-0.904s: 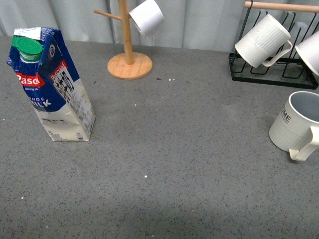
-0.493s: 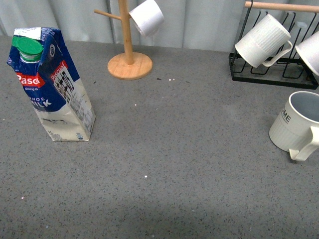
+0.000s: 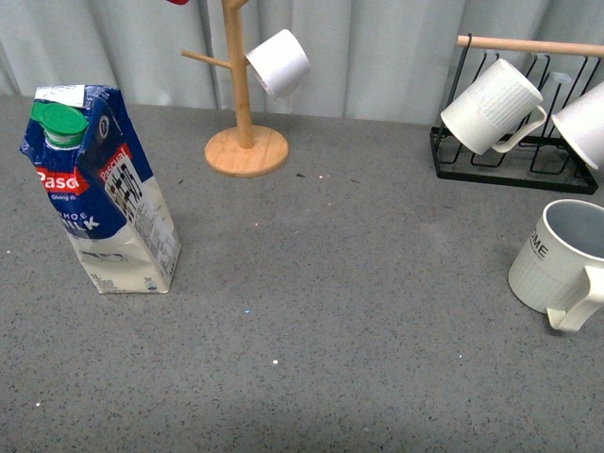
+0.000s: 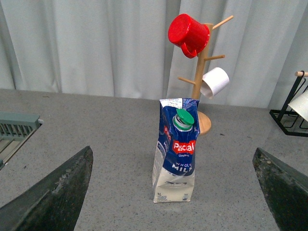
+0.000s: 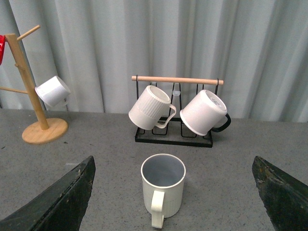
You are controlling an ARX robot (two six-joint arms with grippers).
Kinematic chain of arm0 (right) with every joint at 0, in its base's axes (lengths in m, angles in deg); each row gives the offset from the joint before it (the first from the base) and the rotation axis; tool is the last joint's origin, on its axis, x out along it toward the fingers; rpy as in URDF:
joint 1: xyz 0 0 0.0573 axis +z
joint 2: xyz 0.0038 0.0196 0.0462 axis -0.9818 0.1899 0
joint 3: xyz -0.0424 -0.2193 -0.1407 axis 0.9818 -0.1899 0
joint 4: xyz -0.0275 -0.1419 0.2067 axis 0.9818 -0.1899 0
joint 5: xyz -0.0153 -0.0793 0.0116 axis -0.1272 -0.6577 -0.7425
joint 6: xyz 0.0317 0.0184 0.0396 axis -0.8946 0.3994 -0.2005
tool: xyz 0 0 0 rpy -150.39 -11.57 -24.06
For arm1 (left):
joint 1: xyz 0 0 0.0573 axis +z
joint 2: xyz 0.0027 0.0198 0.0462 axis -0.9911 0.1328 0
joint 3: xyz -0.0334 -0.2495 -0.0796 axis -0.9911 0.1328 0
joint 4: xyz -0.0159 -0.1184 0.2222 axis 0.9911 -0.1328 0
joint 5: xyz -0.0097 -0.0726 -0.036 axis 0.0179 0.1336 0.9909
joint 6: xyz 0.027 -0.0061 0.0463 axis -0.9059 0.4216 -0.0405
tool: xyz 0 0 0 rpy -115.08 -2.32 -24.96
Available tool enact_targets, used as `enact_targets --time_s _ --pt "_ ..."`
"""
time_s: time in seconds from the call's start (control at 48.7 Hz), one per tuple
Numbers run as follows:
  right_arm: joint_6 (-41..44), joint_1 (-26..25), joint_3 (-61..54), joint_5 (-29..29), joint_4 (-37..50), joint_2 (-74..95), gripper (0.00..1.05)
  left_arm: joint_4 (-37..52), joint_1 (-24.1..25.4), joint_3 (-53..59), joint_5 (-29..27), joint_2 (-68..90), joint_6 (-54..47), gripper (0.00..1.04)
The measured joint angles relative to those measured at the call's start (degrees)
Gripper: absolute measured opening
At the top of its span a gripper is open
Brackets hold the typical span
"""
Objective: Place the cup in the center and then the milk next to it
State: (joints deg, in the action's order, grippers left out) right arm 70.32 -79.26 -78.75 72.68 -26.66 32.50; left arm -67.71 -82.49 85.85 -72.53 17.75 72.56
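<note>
The cup (image 3: pixel 559 262), cream-white and ribbed with dark lettering and a grey-blue inside, stands upright at the right edge of the grey table, handle toward me. It also shows in the right wrist view (image 5: pixel 162 188), centred ahead of my open right gripper (image 5: pixel 173 211), well apart from both fingers (image 5: pixel 53 202). The milk (image 3: pixel 102 193), a blue and white carton with a green cap, stands upright at the left. In the left wrist view the milk (image 4: pixel 175 153) stands ahead of my open left gripper (image 4: pixel 175 214). Neither gripper shows in the front view.
A wooden mug tree (image 3: pixel 245 132) stands at the back centre with a small smooth white cup (image 3: pixel 279 62) and a red cup (image 4: pixel 188 34). A black rack (image 3: pixel 514 142) at the back right holds a ribbed white mug and a smooth white one with a black handle. A grey tray edge (image 4: pixel 17 126) shows far left.
The front view has tilted slightly, so everything sits a little lower in the frame. The cup, the milk and the racks have not moved on the table.
</note>
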Motion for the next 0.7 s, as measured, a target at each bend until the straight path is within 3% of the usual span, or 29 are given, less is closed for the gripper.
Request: enact_targets --time_s 0.699 --pt "0.0 0.0 0.0 0.0 0.0 0.0 0.95 0.0 0.0 0.0 0.0 0.0 0.0 0.98"
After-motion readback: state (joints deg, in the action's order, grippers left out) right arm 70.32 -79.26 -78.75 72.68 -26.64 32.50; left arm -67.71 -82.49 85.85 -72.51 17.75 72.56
